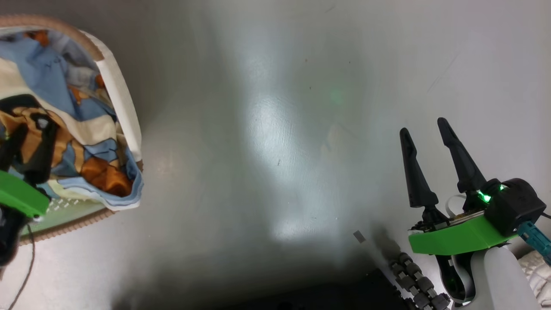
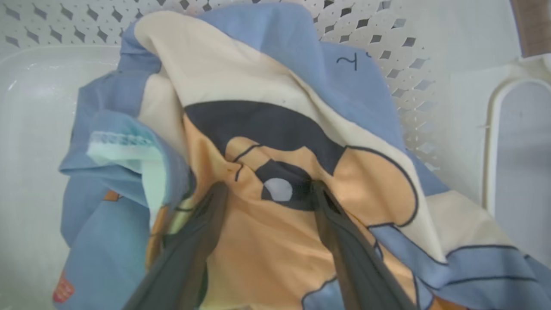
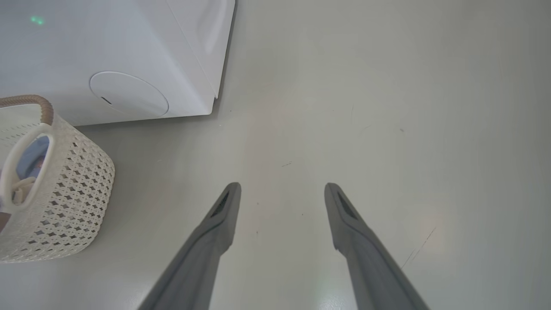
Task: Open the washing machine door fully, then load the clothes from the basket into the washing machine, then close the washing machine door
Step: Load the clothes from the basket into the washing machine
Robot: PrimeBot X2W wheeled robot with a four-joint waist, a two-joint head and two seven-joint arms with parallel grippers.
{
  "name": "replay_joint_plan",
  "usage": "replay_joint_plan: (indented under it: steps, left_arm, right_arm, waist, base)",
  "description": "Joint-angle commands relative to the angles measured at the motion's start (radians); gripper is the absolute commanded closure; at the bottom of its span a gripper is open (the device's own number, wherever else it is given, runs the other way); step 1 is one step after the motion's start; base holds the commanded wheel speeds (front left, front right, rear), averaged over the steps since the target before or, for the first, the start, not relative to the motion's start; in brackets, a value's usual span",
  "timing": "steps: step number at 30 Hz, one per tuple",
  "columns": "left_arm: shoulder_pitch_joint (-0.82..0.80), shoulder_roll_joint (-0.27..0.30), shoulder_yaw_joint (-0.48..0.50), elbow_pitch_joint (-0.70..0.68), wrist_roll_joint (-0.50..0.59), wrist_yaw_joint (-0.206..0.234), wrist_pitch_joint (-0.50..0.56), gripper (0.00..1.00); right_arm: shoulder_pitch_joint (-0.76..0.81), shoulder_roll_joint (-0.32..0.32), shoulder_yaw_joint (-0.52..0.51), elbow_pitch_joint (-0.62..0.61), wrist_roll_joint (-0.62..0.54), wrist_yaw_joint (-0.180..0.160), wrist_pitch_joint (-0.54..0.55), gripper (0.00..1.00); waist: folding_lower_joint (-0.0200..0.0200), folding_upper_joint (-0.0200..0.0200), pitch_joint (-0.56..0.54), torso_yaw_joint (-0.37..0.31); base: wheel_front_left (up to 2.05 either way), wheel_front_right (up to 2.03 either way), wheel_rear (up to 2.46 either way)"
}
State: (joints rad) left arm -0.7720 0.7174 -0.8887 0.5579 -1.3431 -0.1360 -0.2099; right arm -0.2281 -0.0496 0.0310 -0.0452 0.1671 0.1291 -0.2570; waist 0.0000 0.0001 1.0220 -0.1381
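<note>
Left gripper, spread, presses into the clothes in the basket (black squiggle there, illegible). Right gripper hangs released above the floor.

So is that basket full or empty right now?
Not empty. Crumpled blue, cream and orange clothes are piled inside the basket, reaching up to its rim. How many garments there are, I cannot tell.
</note>
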Motion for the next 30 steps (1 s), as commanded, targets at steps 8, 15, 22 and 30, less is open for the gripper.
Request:
replay_joint_plan:
  steps: [8, 15, 22, 30]
  left_arm:
    - [-0.079, 0.051, -0.052, 0.033, -0.062, 0.005, 0.043, 0.0]
    - [-0.131, 0.029, -0.114, 0.065, -0.085, 0.005, 0.065, 1.0]
    - [-0.15, 0.04, -0.155, 0.044, -0.097, 0.005, 0.038, 1.0]
    - [-0.13, 0.06, -0.17, 0.014, -0.074, 0.005, -0.046, 1.0]
  right_arm:
    - [0.055, -0.001, 0.015, -0.024, -0.005, 0.002, -0.005, 0.0]
    - [0.071, -0.001, 0.018, -0.027, -0.014, 0.002, -0.005, 0.0]
    - [0.052, -0.001, 0.022, -0.026, -0.006, 0.002, -0.005, 0.0]
    - [0.006, -0.001, 0.018, -0.015, 0.004, 0.002, -0.005, 0.0]
  waist:
    - [0.0, -0.0001, 0.057, 0.017]
    - [0.0, -0.0001, 0.059, 0.024]
    - [0.0, -0.0001, 0.05, 0.02]
    - [0.0, -0.0001, -0.017, 0.029]
  base:
    - [0.0, 0.0, 0.0]
    - [0.0, 0.0, 0.0]
    - [0.0, 0.0, 0.0]
    - [0.0, 0.0, 0.0]
